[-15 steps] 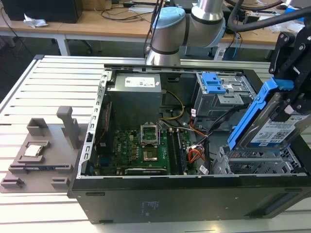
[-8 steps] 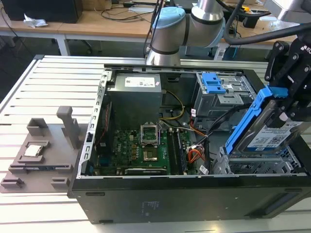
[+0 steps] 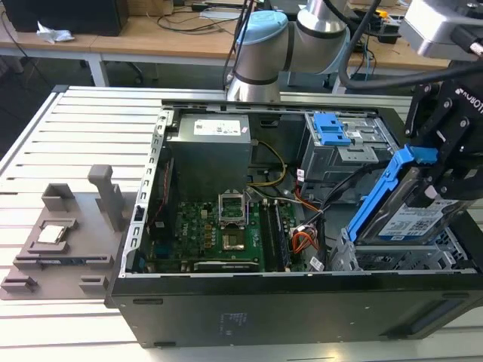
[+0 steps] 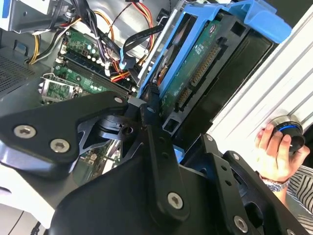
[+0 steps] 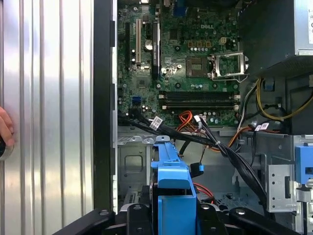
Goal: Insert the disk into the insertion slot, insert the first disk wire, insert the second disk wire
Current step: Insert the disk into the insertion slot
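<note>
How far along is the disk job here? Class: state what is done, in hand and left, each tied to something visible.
Done: nothing yet. In hand: the gripper is shut on the disk, tilted above the silver cage's slot, not in it. Left: seating the disk and both wires; they lie loose in the case, and the disk's connector is bare.

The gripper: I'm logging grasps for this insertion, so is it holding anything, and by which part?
The gripper holds the disk by its raised end, with its fingers closed on either side of the blue bracket.
</note>
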